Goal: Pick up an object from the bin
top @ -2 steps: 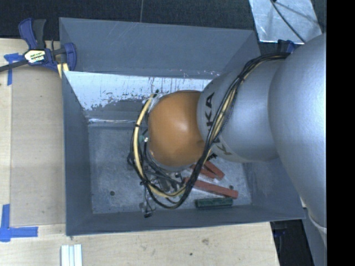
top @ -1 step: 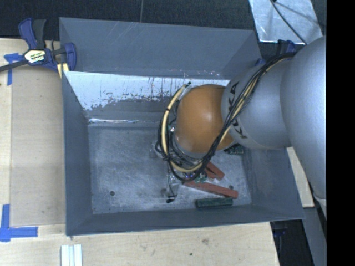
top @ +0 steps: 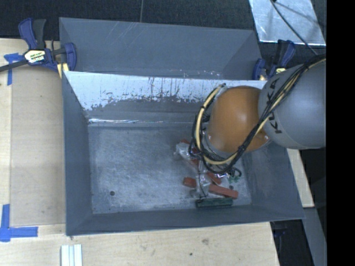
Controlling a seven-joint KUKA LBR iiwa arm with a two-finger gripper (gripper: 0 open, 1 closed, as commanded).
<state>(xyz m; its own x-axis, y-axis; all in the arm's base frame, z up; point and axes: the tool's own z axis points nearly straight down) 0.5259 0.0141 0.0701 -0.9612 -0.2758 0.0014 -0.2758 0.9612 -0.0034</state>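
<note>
Green bar [top: 213,203] lay flat by the bin's [top: 138,170] near wall, toward its right corner; I judged it light, stiff, best pinched across its width. Red strip [top: 224,192] lay just behind. My gripper [top: 203,185] hung over both; clenched or released, I couldn't tell.

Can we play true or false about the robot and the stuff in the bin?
1. The arm reaches into the bin from the right side of the picture. True.
2. The little things are heaped in the bin's left corner. False: they lie bunched on the right, close to the front wall.
3. A dark green flat thing lies along the front wall. True.
4. The tool hangs outside the bin, over the table. False: it is down inside the bin, right among the little things.
5. A reddish-brown piece lies just beside the dark green flat thing. True.
</note>
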